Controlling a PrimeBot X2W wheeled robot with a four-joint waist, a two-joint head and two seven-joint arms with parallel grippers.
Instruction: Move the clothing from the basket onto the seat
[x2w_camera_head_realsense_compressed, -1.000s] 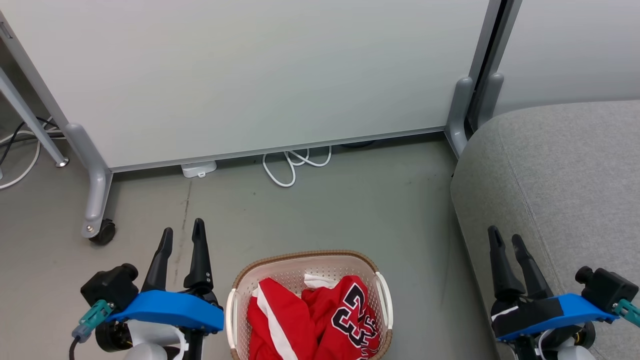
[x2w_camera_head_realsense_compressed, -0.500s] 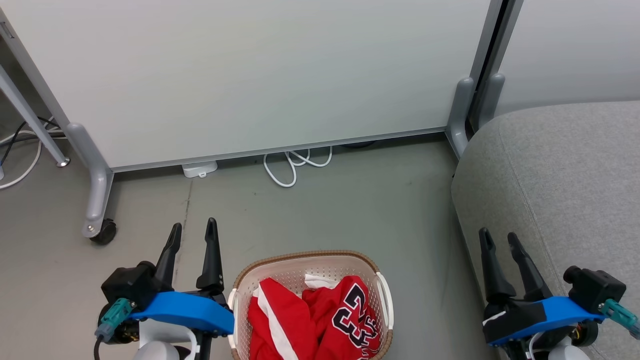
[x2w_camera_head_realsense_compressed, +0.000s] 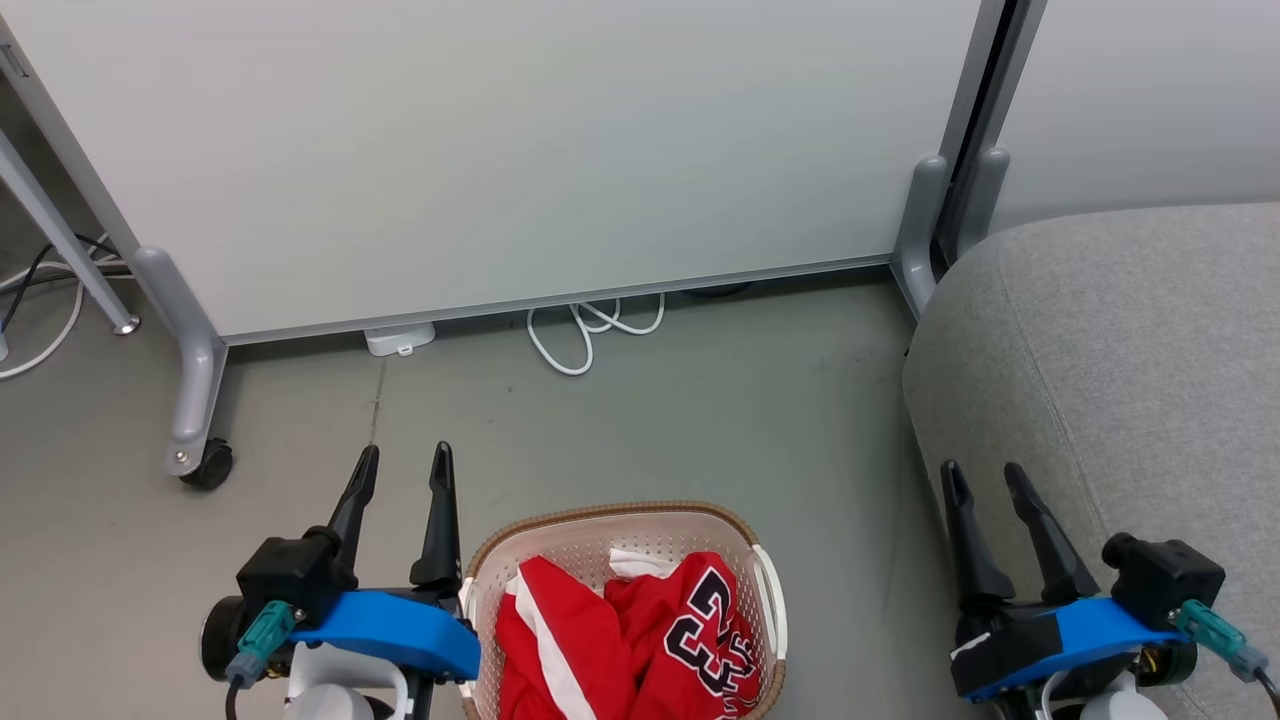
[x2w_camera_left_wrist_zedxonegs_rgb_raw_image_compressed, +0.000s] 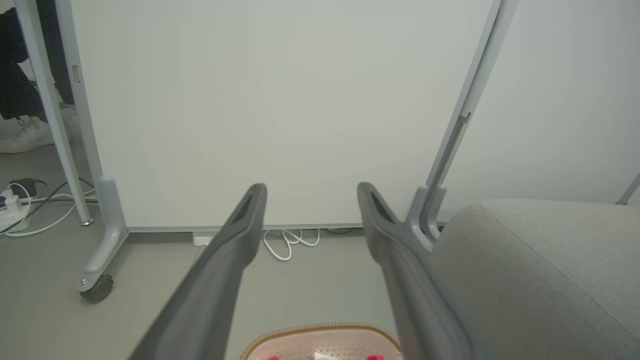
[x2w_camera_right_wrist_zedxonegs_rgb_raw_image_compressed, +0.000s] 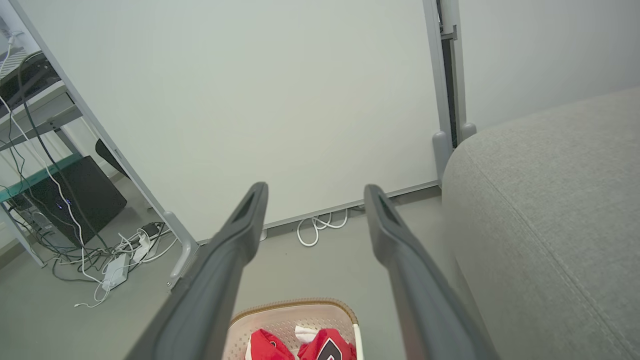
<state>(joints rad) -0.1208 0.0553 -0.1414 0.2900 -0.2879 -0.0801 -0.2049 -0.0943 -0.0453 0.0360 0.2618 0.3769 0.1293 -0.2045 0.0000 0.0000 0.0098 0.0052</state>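
The left gripper (x2w_camera_head_realsense_compressed: 406, 450) and right gripper (x2w_camera_head_realsense_compressed: 979, 467) spread their fingers wide, holding nothing. The clothing (x2w_camera_head_realsense_compressed: 640, 630) lies in the basket (x2w_camera_head_realsense_compressed: 610, 510), between both finger pairs. The seat (x2w_camera_head_realsense_compressed: 1120, 330) spreads just right of the right fingers.

Clothing (x2w_camera_head_realsense_compressed: 620, 640) in basket (x2w_camera_head_realsense_compressed: 610, 515), seat (x2w_camera_head_realsense_compressed: 1130, 350) rightward

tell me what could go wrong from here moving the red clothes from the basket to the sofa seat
1. The clothing lies in one tangled heap, so lifting one piece may drag the other onto the floor.
2. The open left gripper sits right beside the basket rim; reaching in could catch the rim and shove it.
3. The open right gripper hangs close to the seat edge and might brush it.
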